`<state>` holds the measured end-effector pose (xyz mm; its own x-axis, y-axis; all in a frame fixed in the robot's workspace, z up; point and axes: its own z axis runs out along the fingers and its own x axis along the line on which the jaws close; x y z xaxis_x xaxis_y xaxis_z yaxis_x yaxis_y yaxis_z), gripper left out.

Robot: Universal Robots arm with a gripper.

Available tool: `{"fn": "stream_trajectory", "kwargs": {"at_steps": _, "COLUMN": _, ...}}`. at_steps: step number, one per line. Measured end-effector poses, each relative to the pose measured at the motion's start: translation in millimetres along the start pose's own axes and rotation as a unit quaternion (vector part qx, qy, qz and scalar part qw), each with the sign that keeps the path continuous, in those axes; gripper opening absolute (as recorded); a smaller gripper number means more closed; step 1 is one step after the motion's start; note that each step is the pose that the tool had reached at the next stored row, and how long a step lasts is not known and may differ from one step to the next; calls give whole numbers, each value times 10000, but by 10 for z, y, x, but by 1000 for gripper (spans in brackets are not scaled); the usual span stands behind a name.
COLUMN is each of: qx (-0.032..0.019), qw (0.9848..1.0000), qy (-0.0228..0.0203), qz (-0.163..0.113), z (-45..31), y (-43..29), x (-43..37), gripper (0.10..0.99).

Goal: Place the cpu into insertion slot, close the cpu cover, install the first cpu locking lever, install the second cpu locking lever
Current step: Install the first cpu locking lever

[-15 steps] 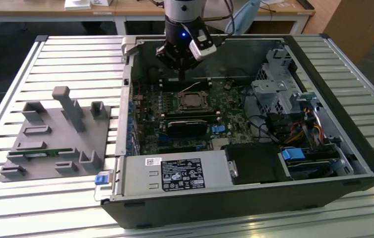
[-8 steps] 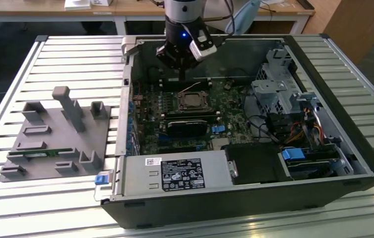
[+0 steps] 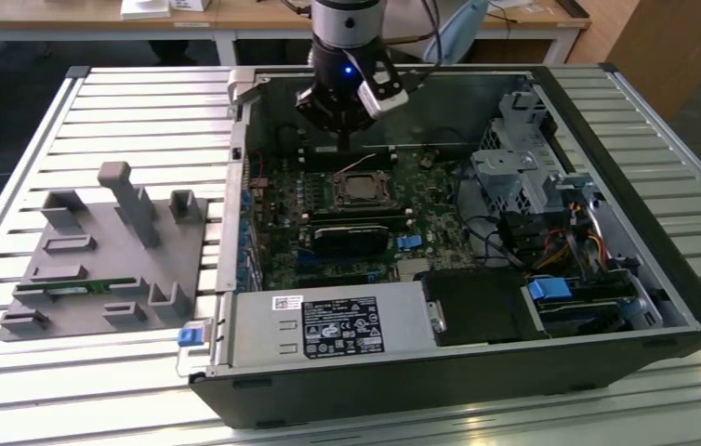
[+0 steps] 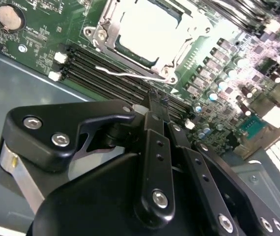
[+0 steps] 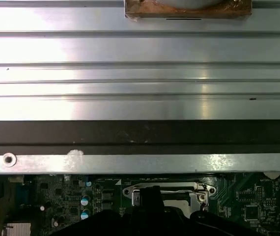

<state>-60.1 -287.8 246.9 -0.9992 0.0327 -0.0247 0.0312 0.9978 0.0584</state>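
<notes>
The cpu [image 4: 147,27] sits in the insertion slot [image 3: 361,190], cpu cover [image 4: 105,37] down around it. A thin wire lever [image 4: 130,73] lies alongside. The gripper [image 4: 158,98], fingers pressed together, hovers just beside that lever, inside the open computer case [image 3: 450,390].

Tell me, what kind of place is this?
Probably a robot lab or workshop: a robot arm hangs over an open computer case on a slatted metal table, with wooden desks behind.
</notes>
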Motion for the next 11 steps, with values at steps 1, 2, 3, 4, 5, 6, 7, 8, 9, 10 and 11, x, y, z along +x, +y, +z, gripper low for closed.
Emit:
{"fn": "stream_trajectory", "kwargs": {"at_steps": 1, "qx": -1, "qw": 10000, "qy": 0, "qz": -1, "z": 11, "y": 0, "x": -15, "gripper": 118}}
{"fn": "stream_trajectory", "kwargs": {"at_steps": 2, "qx": 0, "qw": 10000, "qy": 0, "qz": -2, "z": 23, "y": 0, "x": -30, "gripper": 118}}
{"fn": "stream_trajectory", "kwargs": {"at_steps": 3, "qx": 0, "qw": 10000, "qy": 1, "qz": -6, "z": 38, "y": -1, "x": -41, "gripper": 118}}
{"fn": "stream_trajectory", "kwargs": {"at_steps": 4, "qx": 0, "qw": 10000, "qy": 1, "qz": -16, "z": 53, "y": -1, "x": -46, "gripper": 118}}
{"fn": "stream_trajectory", "kwargs": {"at_steps": 5, "qx": -1, "qw": 10000, "qy": 2, "qz": -47, "z": 66, "y": -2, "x": -50, "gripper": 118}}
{"fn": "stream_trajectory", "kwargs": {"at_steps": 6, "qx": -3, "qw": 10000, "qy": 5, "qz": -97, "z": 75, "y": -2, "x": -54, "gripper": 118}}
{"fn": "stream_trajectory", "kwargs": {"at_steps": 7, "qx": -4, "qw": 9999, "qy": 7, "qz": -132, "z": 88, "y": -2, "x": -67, "gripper": 118}}
{"fn": "stream_trajectory", "kwargs": {"at_steps": 8, "qx": -4, "qw": 9999, "qy": 8, "qz": -135, "z": 99, "y": -3, "x": -81, "gripper": 118}}
{"fn": "stream_trajectory", "kwargs": {"at_steps": 9, "qx": -4, "qw": 9999, "qy": 8, "qz": -135, "z": 108, "y": -3, "x": -92, "gripper": 118}}
{"fn": "stream_trajectory", "kwargs": {"at_steps": 10, "qx": -3, "qw": 9999, "qy": 8, "qz": -135, "z": 115, "y": -2, "x": -102, "gripper": 118}}
{"fn": "stream_trajectory", "kwargs": {"at_steps": 11, "qx": -3, "qw": 9999, "qy": 8, "qz": -135, "z": 121, "y": -1, "x": -109, "gripper": 118}}
